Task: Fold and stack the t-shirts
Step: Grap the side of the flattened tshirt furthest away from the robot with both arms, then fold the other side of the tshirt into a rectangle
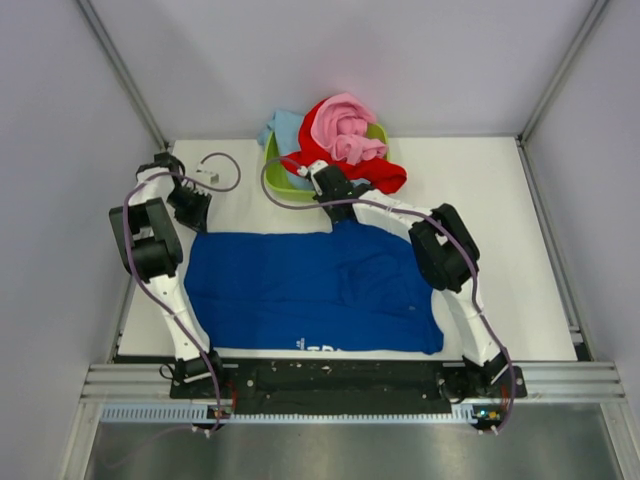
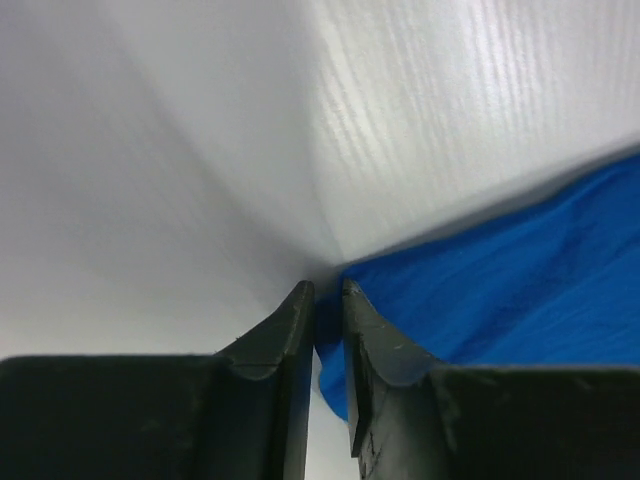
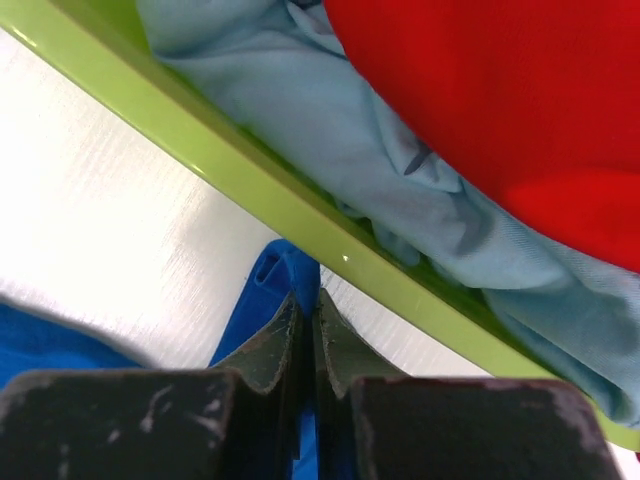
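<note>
A royal blue t-shirt lies spread flat on the white table, with white lettering at its near hem. My left gripper sits at its far left corner, and in the left wrist view the gripper is closing on that blue corner. My right gripper is at the shirt's far edge near the middle. Seen from the right wrist, it is shut on a raised fold of blue cloth. Pink, red and light blue t-shirts are heaped in the tub.
The lime green tub stands at the back centre of the table, and its rim is just beyond my right fingertips. A loop of the left arm's cable sticks out to the right of its gripper. Grey walls and metal posts enclose the table.
</note>
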Robot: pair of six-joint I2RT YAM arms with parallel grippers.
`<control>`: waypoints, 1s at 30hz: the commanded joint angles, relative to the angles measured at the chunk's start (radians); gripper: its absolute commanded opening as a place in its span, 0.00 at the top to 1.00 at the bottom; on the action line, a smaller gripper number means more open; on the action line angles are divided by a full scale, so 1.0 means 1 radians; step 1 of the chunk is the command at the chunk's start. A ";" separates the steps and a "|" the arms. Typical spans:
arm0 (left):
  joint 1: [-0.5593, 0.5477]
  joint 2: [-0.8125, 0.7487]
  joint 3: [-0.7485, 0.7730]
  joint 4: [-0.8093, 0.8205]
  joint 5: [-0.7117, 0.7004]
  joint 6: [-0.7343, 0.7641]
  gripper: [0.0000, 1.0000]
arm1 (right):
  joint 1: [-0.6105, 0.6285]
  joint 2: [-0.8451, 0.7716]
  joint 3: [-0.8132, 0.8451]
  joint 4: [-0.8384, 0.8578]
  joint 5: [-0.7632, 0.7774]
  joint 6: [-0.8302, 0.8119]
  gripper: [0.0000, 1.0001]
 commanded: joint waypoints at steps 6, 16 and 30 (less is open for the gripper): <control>0.005 -0.139 -0.100 -0.088 0.109 0.081 1.00 | 0.012 -0.214 -0.072 0.019 -0.033 0.170 1.00; 0.005 -0.484 -0.320 -0.086 0.173 0.157 1.00 | 0.014 -0.579 -0.457 0.121 -0.068 0.396 1.00; 0.016 -0.843 -0.811 -0.137 -0.020 0.469 1.00 | 0.076 -0.935 -0.977 -0.051 -0.186 0.741 0.89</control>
